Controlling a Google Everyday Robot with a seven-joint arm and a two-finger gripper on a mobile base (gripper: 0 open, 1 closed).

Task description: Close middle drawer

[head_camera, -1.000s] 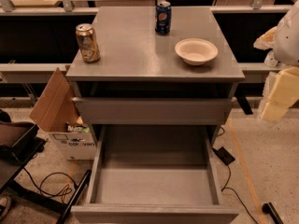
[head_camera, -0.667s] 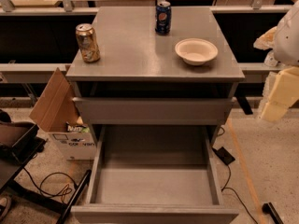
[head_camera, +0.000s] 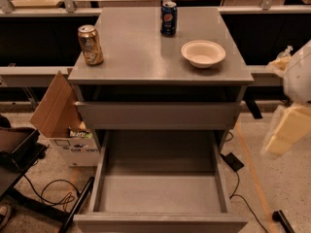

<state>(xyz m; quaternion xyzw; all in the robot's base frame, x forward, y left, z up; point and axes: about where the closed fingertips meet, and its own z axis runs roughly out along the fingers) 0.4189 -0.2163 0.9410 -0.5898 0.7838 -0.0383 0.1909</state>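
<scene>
Grey cabinet (head_camera: 141,52) in the centre, seen from the front and above, with a flat top.

Middle drawer (head_camera: 158,193) pulled far out of the cabinet toward the camera. Deep grey box with thin side walls, bare inside. Plain front along the lower edge of the view, partly cut off there.

Above it, another grey drawer front (head_camera: 158,115), sticking out just a little past the cabinet body, with a dark gap between it and the top.

Left of the cabinet, on the speckled floor (head_camera: 282,193), an open cardboard box (head_camera: 56,106), one flap up and leaning toward the cabinet's left side.

Gripper (head_camera: 284,132) at the right edge of the view, pale cream below a white rounded arm part, beside the cabinet's right side and level with the drawers. Apart from the cabinet and from both drawer fronts. It is fully open and has hold of nothing.

On the cabinet top:
- near the right edge, an empty cream bowl (head_camera: 203,53), upright
- near the left edge, a gold can (head_camera: 90,44), upright
- at the back edge, about mid-width, a dark blue can (head_camera: 168,18), upright, well apart from the gold one

Black cable (head_camera: 48,191) looped on the floor at lower left.

Small black flat object (head_camera: 232,161) on the floor, just right of the open drawer.
</scene>
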